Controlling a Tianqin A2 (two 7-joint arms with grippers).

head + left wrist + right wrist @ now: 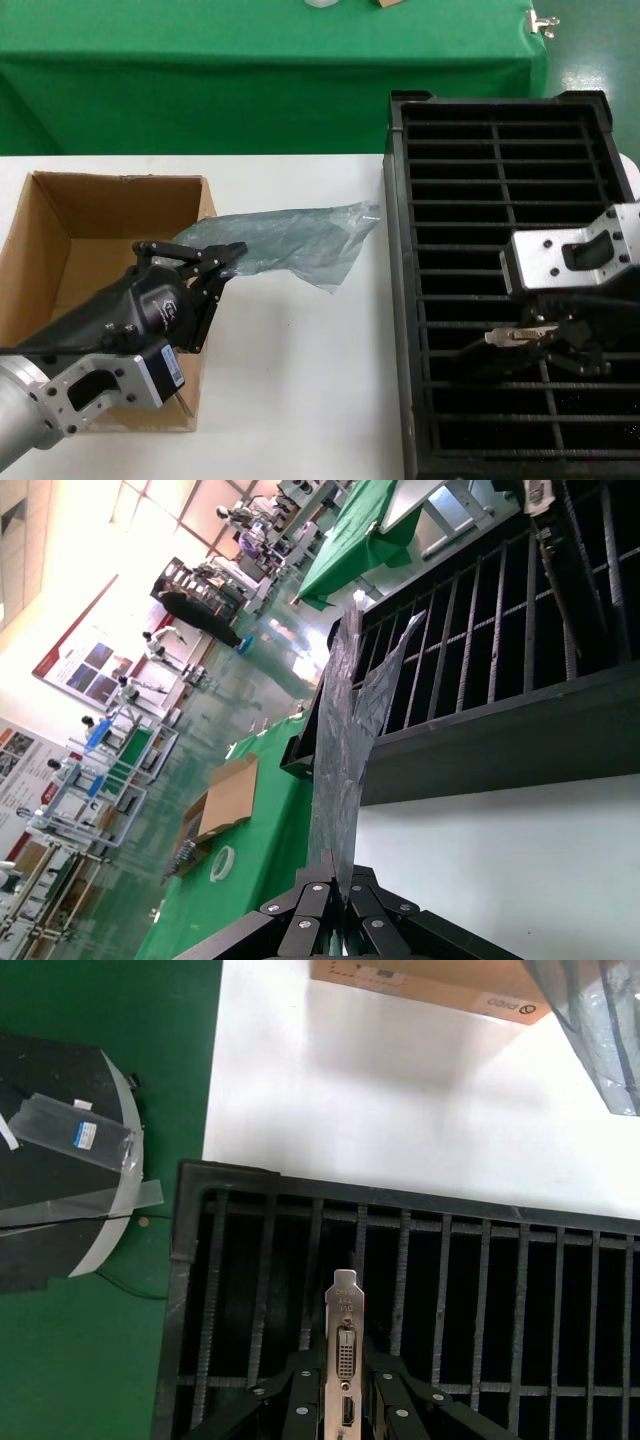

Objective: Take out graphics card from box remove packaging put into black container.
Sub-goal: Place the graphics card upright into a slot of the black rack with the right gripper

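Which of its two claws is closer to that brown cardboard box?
The left gripper: it sits at the box rim, pinching the plastic bag. The right gripper is over the black crate, holding the card.

A white table [300, 400] fills the near ground, and behind it runs a second table under a green cloth [200, 80] — a metal binder clip [543, 24] grips the cloth's far right corner. At that table's back edge sit a white object [322, 3] and a small brown one [392, 3], both cut off. In the right wrist view, a black rounded base [60, 1200] with clear tape [80, 1135] stands on the green floor [100, 1360].
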